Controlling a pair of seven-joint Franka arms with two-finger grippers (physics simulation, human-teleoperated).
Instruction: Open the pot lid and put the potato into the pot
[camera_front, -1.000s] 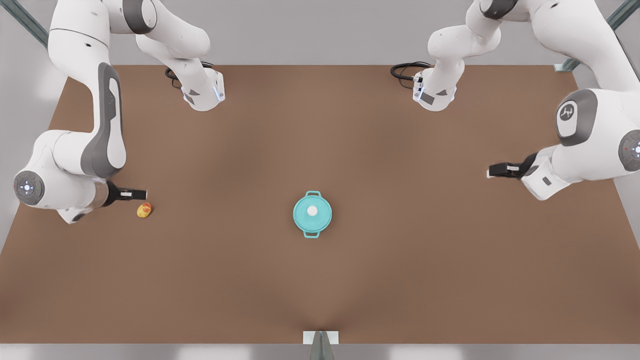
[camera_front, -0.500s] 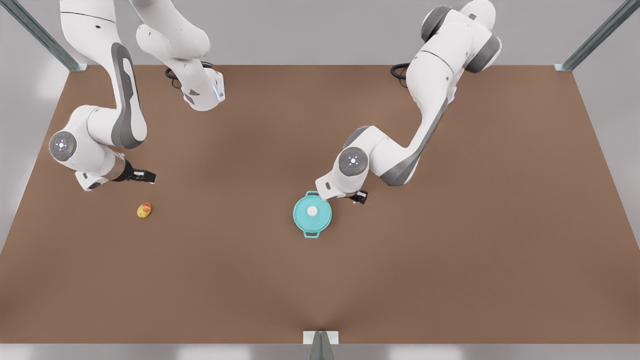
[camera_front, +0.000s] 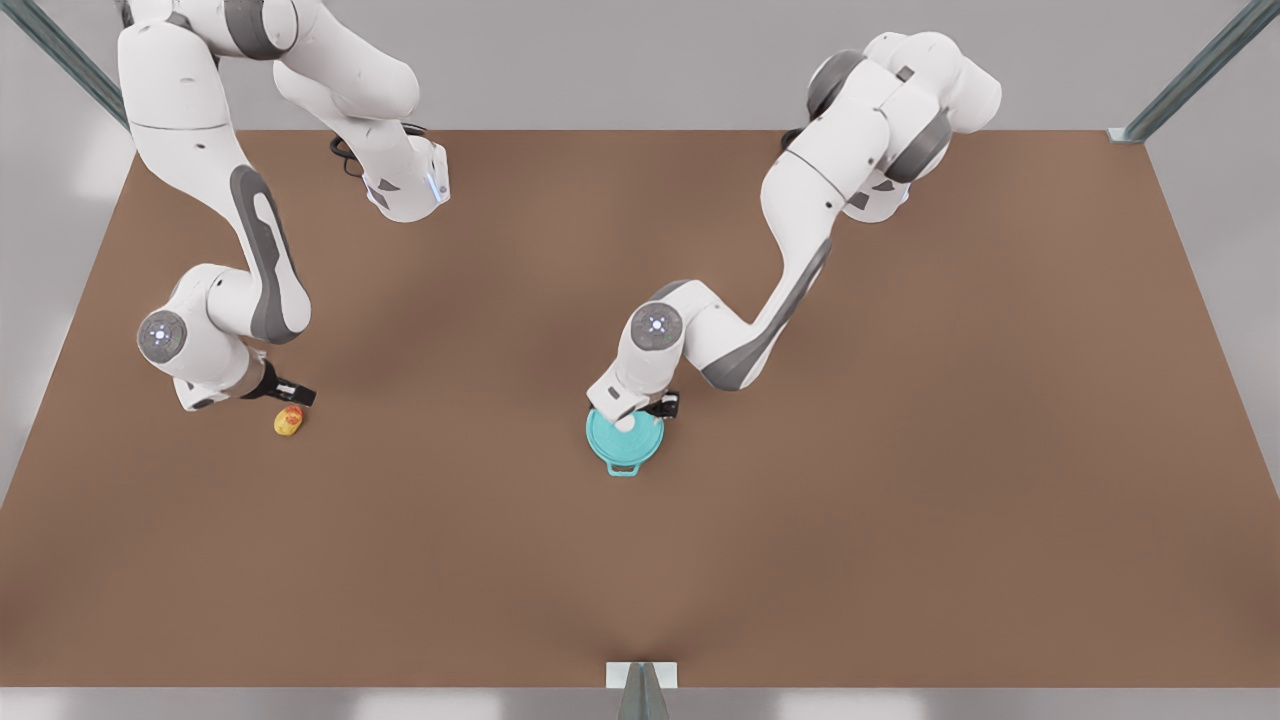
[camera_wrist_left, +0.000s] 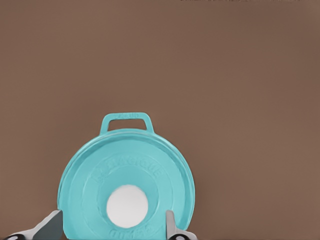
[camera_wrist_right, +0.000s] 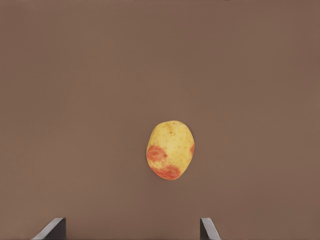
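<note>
The left pincer (camera_wrist_left: 112, 227) hangs spread wide over the pot lid (camera_wrist_left: 125, 185), which sits on the pot (camera_front: 623, 467) mid-tabletop (camera_front: 900, 450); it could miss the small knob (camera_wrist_left: 127, 206). The right pincer (camera_wrist_right: 132, 227), spread too, hovers by the potato (camera_wrist_right: 170, 149), which might roll away if bumped.

I see the left gripper (camera_wrist_left: 112, 231) spread wide over the pot lid (camera_wrist_left: 125, 182) mid-table (camera_front: 900, 500) — bare tabletop all around; right gripper (camera_wrist_right: 131, 227) open above the potato (camera_wrist_right: 170, 149) near the edge.
</note>
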